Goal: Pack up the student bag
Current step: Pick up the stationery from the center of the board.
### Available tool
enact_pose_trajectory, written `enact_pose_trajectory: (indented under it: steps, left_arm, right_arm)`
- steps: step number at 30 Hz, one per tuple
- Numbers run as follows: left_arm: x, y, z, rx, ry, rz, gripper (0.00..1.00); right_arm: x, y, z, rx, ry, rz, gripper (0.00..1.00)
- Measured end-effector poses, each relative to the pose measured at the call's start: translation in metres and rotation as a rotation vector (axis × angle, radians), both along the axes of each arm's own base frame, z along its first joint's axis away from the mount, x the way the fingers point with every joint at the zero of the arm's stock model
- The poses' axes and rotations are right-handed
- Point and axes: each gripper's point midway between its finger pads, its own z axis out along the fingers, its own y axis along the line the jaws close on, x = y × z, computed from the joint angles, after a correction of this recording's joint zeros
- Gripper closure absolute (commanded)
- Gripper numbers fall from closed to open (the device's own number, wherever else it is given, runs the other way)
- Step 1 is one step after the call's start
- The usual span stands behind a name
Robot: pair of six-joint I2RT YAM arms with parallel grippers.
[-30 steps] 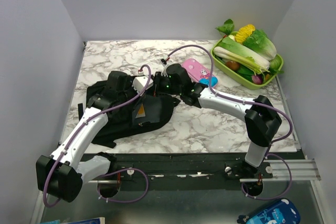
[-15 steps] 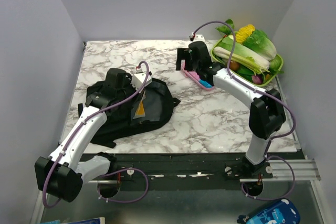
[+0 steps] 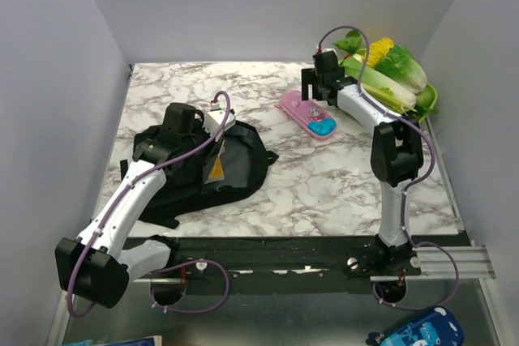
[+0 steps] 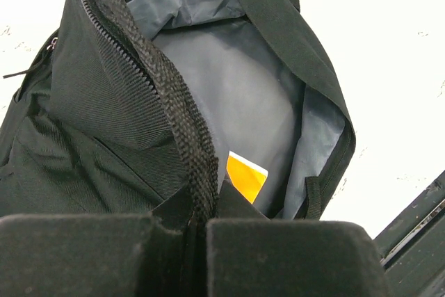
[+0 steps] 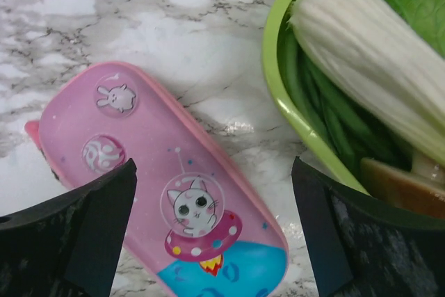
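The student bag (image 3: 195, 176) is a black backpack lying at the left of the table, its main pocket unzipped. My left gripper (image 3: 219, 131) is shut on the bag's zipper edge (image 4: 174, 102) and holds the flap up. The grey lining (image 4: 243, 81) shows inside, with an orange and white card (image 4: 247, 175) near the bottom. A pink pencil case (image 3: 308, 114) with a cat picture lies flat at the back centre. My right gripper (image 3: 315, 91) hovers open just above the pencil case (image 5: 160, 186), fingers (image 5: 76, 241) apart with nothing between them.
A green tray (image 3: 426, 107) of vegetables stands at the back right, its rim (image 5: 278, 95) close to my right gripper's right finger. White walls close in the table's left, back and right sides. A black rail runs along the near edge.
My right arm has swung from the bag's opening to the back right, over the pencil case, and its gripper has opened. The left gripper still holds the bag's zipper edge.
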Motion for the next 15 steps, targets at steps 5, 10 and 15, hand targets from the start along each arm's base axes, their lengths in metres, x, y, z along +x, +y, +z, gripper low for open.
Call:
enact_pose_trajectory:
  steps: [5,10,15]
  left_arm:
    - [0.001,-0.001,0.003,-0.004,-0.001,-0.003,1.00]
    - [0.003,-0.002,0.002,-0.003,0.005,-0.004,1.00]
    - [0.005,-0.003,0.004,-0.003,0.006,-0.005,1.00]
  right_arm:
    - [0.017,-0.003,-0.002,0.024,0.018,0.010,0.00]
    - [0.011,0.010,-0.015,0.070,0.077,0.074,0.00]
    - [0.006,0.019,-0.027,0.102,0.119,0.110,0.00]
